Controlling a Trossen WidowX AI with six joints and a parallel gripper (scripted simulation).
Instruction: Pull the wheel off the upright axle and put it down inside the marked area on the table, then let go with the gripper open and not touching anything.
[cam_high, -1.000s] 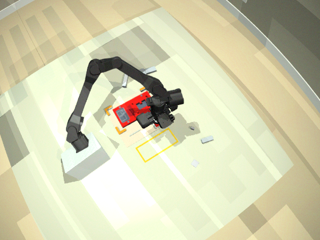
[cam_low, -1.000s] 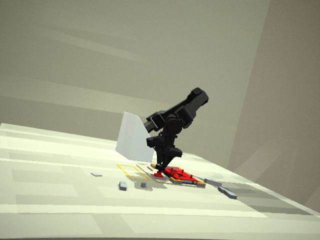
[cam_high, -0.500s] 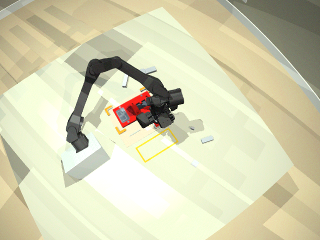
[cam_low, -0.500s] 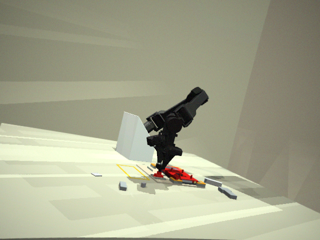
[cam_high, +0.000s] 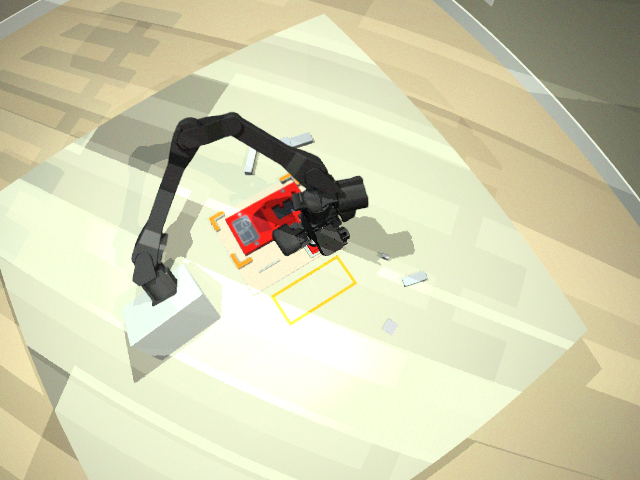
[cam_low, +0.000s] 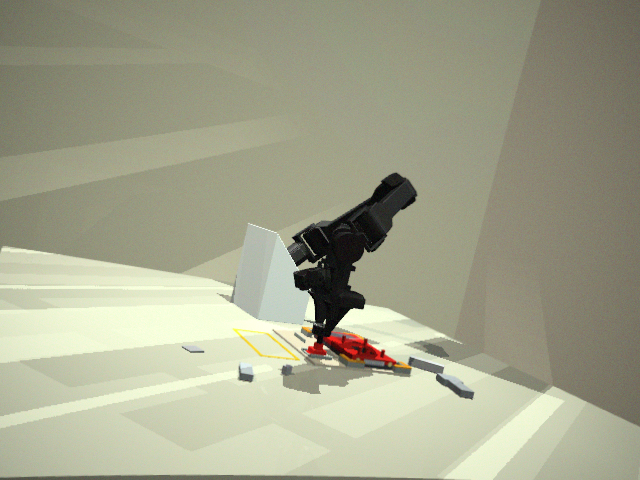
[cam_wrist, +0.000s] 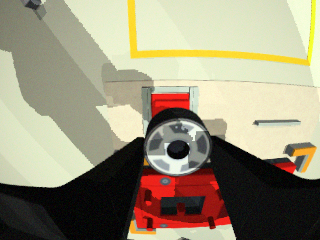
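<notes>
Tool (cam_wrist: 179, 154) around grey spoked wheel (cam_wrist: 178, 150)

Hard, uneven light is falling across my pale cream bench (cam_high: 413, 361), laying bright bands beside dull grey patches. A white glare streak is washing out the surface near the thin yellow rectangular outline (cam_high: 313, 289). My black jointed arm (cam_high: 155, 217) is casting a soft grey shadow beside itself. All three views are looking coarse and blocky, with jagged edges. In the wrist view, straight lines are bowing toward the corners, and my tool (cam_wrist: 179, 160) is showing as featureless black.
</notes>
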